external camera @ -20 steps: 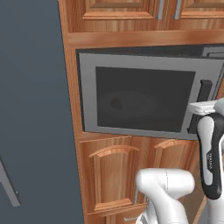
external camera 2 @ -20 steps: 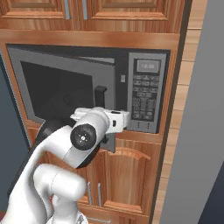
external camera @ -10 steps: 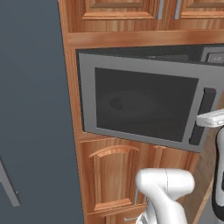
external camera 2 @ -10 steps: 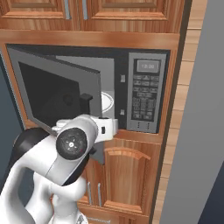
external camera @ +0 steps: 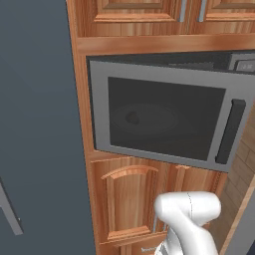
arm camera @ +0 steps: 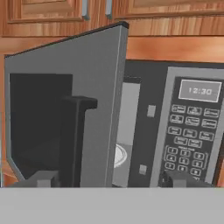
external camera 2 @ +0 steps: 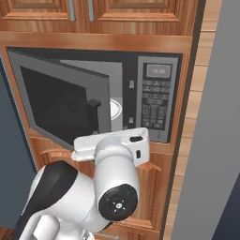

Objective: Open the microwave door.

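The microwave door (external camera: 164, 119) is a grey-framed panel with a dark glass window, hinged at its left side. It stands partly swung out, as the right base view also shows (external camera 2: 56, 103). Its black vertical bar handle (external camera: 230, 130) sits at the free right edge. In the hand view the door (arm camera: 57, 109) and handle (arm camera: 72, 135) lie ahead. My gripper (arm camera: 109, 181) is open, fingertips (arm camera: 41, 179) wide apart, holding nothing and short of the handle. My white hand (external camera 2: 108, 187) hides the fingertips in the right base view.
The grey keypad panel (external camera 2: 157, 101) stays fixed at the right. A white turntable plate (arm camera: 119, 156) shows inside the oven. Wooden cabinet doors (external camera: 129, 199) sit below and above. A tall dark grey panel (external camera: 35, 124) stands left, a grey wall (external camera 2: 213, 140) right.
The door has swung further out from the oven. My arm has drawn back and down, away from the handle's free edge.
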{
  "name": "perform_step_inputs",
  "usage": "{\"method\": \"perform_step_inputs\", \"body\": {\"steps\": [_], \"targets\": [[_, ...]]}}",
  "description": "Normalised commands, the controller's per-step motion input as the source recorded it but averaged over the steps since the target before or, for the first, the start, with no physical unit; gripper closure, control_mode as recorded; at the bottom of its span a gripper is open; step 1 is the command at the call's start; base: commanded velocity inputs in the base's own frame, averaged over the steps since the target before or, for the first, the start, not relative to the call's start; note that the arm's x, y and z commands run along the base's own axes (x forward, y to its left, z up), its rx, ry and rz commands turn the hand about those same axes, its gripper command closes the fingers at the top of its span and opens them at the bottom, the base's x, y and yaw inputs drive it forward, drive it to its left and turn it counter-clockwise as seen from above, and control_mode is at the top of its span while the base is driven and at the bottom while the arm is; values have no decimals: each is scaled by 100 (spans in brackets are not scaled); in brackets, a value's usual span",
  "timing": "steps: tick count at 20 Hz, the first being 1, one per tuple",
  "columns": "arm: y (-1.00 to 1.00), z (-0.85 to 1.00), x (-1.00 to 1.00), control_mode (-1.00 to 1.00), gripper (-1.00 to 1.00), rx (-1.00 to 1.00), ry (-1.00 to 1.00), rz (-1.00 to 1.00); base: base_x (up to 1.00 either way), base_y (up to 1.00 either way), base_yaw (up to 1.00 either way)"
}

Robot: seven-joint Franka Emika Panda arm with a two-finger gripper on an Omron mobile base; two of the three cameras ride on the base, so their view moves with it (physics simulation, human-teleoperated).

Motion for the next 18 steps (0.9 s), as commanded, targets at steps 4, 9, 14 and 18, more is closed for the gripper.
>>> {"method": "perform_step_inputs", "body": {"steps": [4,9,14,18], "targets": [[-21,0,-38,-100,-100,-14,-19,4,0,0,0],[-3,0,19,-100,-100,-39,-4,0,0,0,0],[0,0,60,-100,-100,-34,-1,3,0,0,0],[-12,-8,44,-100,-100,-26,-3,4,0,0,0]]}}
